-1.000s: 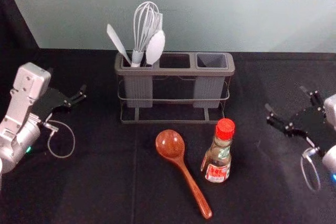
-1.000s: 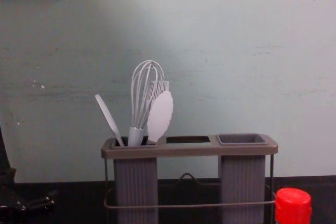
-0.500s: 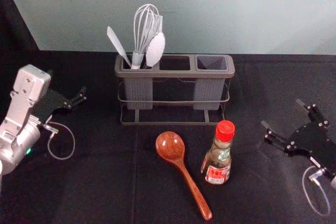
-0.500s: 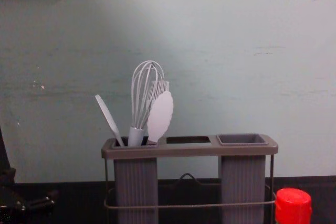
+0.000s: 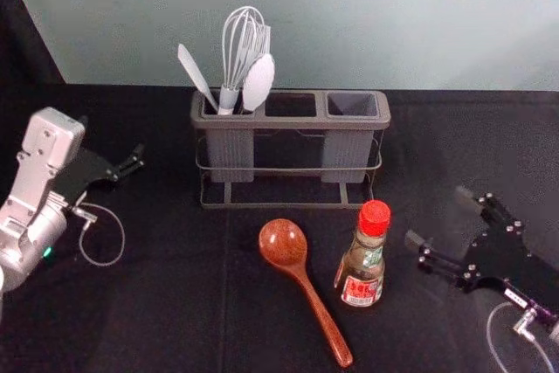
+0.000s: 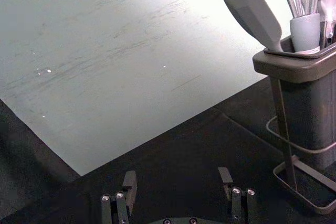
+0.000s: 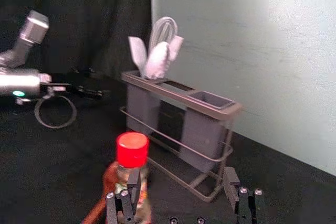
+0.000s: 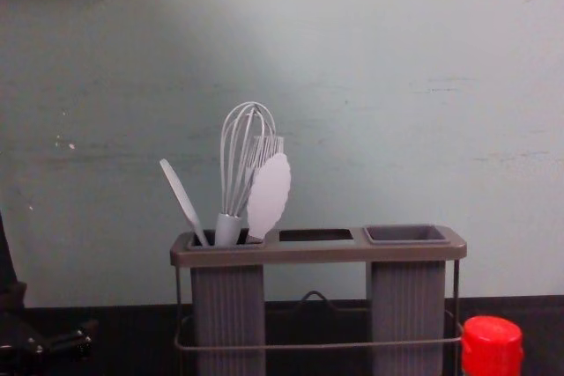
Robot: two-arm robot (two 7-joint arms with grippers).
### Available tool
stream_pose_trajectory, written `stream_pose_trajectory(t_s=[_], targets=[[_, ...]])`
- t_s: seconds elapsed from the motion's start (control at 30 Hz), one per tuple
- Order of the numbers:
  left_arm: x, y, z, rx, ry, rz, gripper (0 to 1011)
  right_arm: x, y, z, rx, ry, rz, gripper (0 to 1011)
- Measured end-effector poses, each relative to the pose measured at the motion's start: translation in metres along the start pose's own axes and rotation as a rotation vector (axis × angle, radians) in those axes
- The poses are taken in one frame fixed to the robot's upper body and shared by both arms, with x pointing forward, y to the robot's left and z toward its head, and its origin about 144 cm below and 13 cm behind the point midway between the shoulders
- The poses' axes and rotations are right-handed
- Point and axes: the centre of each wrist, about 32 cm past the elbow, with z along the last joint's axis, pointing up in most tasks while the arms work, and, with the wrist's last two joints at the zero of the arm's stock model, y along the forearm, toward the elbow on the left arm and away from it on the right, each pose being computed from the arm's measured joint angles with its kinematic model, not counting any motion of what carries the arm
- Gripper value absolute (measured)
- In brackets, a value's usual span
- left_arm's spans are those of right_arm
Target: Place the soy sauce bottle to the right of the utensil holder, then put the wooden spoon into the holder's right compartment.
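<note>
Seeing bottle (image 5: 362, 268), spoon (image 5: 284, 243) unplaced, holder (image 5: 290, 121) behind; my right gripper (image 5: 440, 217) near bottle, left gripper (image 6: 177, 176) off left, all fingers apart!

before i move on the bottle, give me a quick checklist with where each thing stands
1. Right claw open: ok, its fingers are apart.
2. Right claw around the bottle: not ok, it is off to the bottle's right.
3. Bottle upright: ok.
4. Spoon clear of the bottle: ok, a narrow gap separates them.
5. Left claw out of the way: ok, left of the holder.
6. Right compartment free for the spoon: ok, nothing sticks out of it.
</note>
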Motion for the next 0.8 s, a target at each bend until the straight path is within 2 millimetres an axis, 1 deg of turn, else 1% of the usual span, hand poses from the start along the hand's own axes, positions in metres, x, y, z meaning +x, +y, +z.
stream_pose_trajectory(t_s=[0.17, 0.37, 0.63, 0.8], targets=[[0.0, 0.0, 0.0, 0.0, 0.0, 0.0, 1011, -0.002, 0.004, 0.002, 0.02, 0.038, 0.054, 1003], [0.0, 0.0, 0.0, 0.0, 0.0, 0.0, 1011, -0.008, 0.014, 0.0, 0.034, 0.072, 0.085, 1003], [0.0, 0.0, 0.0, 0.0, 0.0, 0.0, 1011, -0.015, 0.034, -0.008, 0.041, 0.107, 0.102, 1003], [0.0, 0.0, 0.0, 0.0, 0.0, 0.0, 1011, -0.017, 0.042, -0.011, 0.046, 0.119, 0.104, 1003]])
